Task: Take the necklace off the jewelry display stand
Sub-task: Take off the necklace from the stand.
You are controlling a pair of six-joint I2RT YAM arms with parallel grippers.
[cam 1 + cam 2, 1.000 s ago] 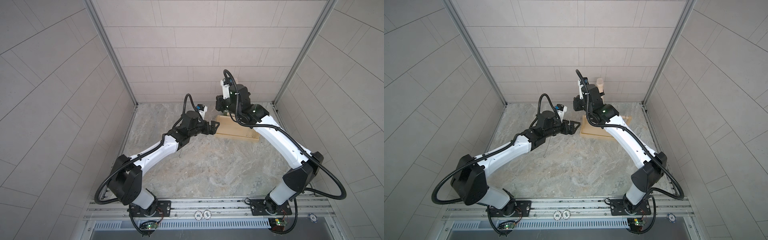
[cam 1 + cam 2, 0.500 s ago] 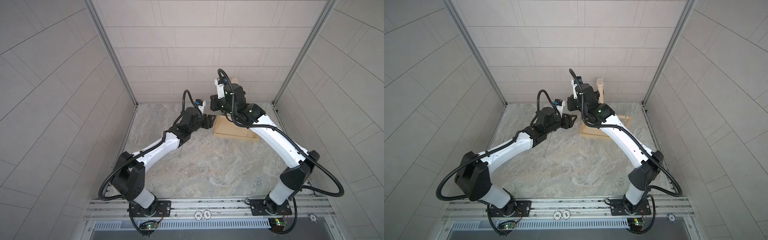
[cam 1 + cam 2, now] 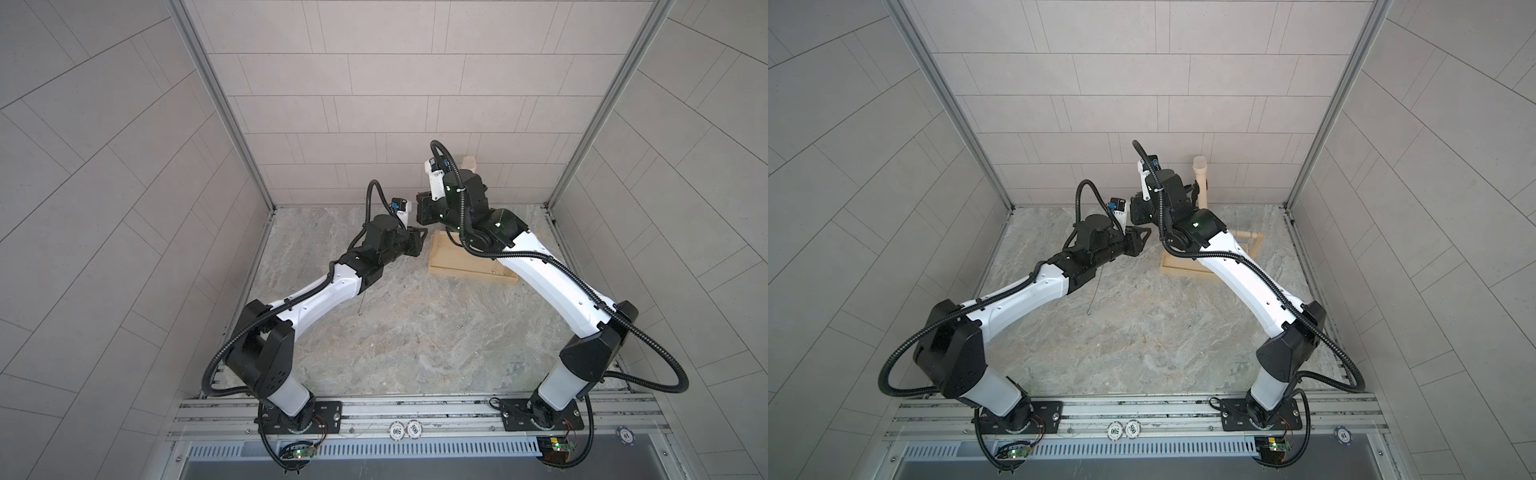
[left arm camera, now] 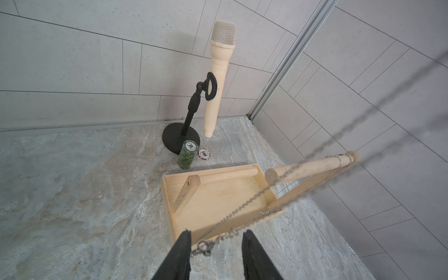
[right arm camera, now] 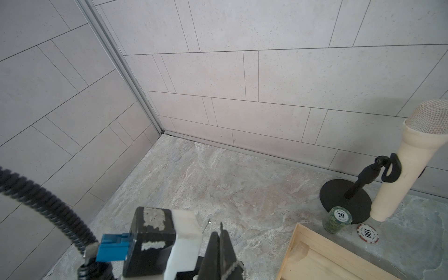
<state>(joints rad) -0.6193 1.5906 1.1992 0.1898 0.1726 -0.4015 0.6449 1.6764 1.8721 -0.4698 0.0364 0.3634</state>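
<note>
Left fingers [image 4: 185, 252] stand a narrow way apart, and the clasp end of the necklace [image 4: 244, 206] lies in the gap between them. The clasp ring is close against one finger, and nothing shows them pinching it. Right fingers [image 5: 213, 247] are pressed together with a short run of chain caught between them.

From the clasp the necklace rises as two blurred strands slanting away from the left fingers. One strand crosses in front of the free end of the bar [image 4: 310, 167], and the chain does not show as looped over the bar. The stand [image 4: 213, 203] sits on the counter [image 4: 84, 194] just beyond the left fingers. A loose dowel lies along the far wall of its tray, and a short strut leans in the near end. A pale beaded loop [image 4: 339, 158] hangs at the bar's far end, next to the upright frame.

Behind the stand are a stack of green chips [image 4: 188, 155] and a red-and-white chip [image 4: 204, 154] lying flat just beside it. A cream microphone [image 4: 218, 72] is clipped in a black round-based holder by the back wall.

In both top views the two grippers meet just left of the stand [image 3: 457, 262] [image 3: 1177, 266].
</note>
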